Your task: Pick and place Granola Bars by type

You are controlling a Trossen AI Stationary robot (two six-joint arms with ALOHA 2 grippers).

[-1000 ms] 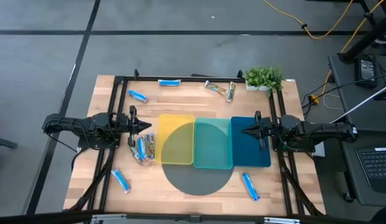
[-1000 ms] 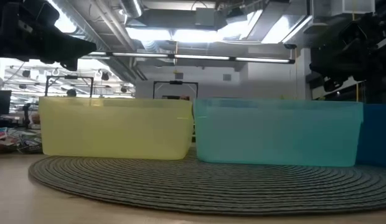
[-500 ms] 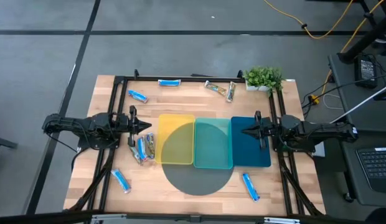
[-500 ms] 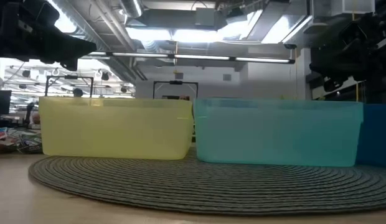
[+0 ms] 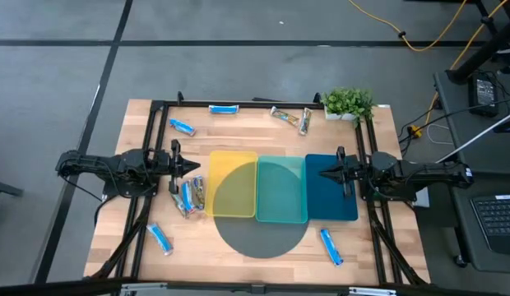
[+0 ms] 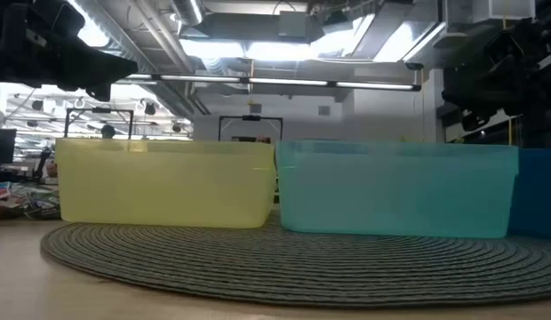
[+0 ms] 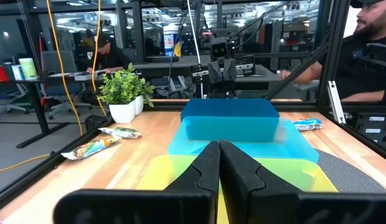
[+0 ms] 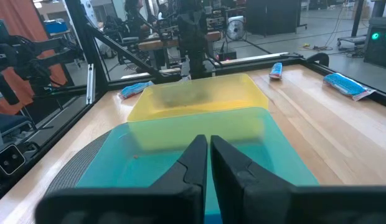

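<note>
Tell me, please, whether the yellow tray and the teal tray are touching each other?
Touching. In the high view the yellow tray meets the teal tray along one edge with no wood between; the low view shows their walls meeting too.

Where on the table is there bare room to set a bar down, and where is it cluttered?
All three trays are bare inside: yellow tray, teal tray, dark blue tray. Bare wood lies behind the trays, between the blue-and-white bar and them, and on the round mat in front. Crowded: the bar pile beside the left pincer.

Granola Bars [image 5: 187,197] around three trays [image 5: 280,191]
</note>
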